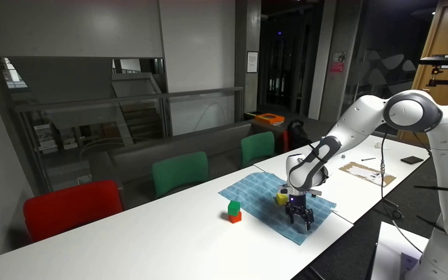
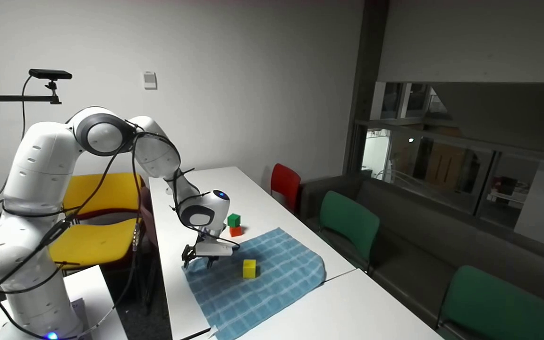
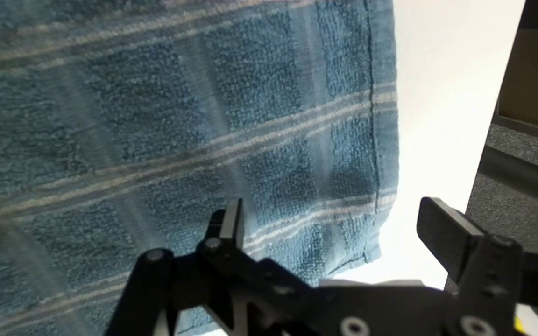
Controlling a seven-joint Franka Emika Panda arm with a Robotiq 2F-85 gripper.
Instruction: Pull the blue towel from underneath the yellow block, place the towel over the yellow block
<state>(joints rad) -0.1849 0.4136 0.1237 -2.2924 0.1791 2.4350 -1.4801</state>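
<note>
The light-blue checked towel (image 1: 255, 190) lies spread on the white table in both exterior views (image 2: 281, 283). The yellow block (image 1: 282, 198) rests on top of the towel, standing clear of its edges in an exterior view (image 2: 249, 268); it is partly hidden behind the wrist in an exterior view. My gripper (image 1: 299, 224) is open and empty, pointing down over a corner of the towel near the table edge (image 2: 198, 263). In the wrist view the towel's corner (image 3: 297, 186) shows between the wide-apart fingers (image 3: 334, 217). I cannot tell whether the fingertips touch the cloth.
A green block (image 1: 233, 207) stands on a red-orange block (image 1: 235, 217) beside the towel, also in an exterior view (image 2: 233, 220). The table edge (image 3: 493, 112) is close to the right finger. A brown-edged sheet (image 1: 368, 173) lies farther along the table. Chairs (image 2: 350, 224) line the far side.
</note>
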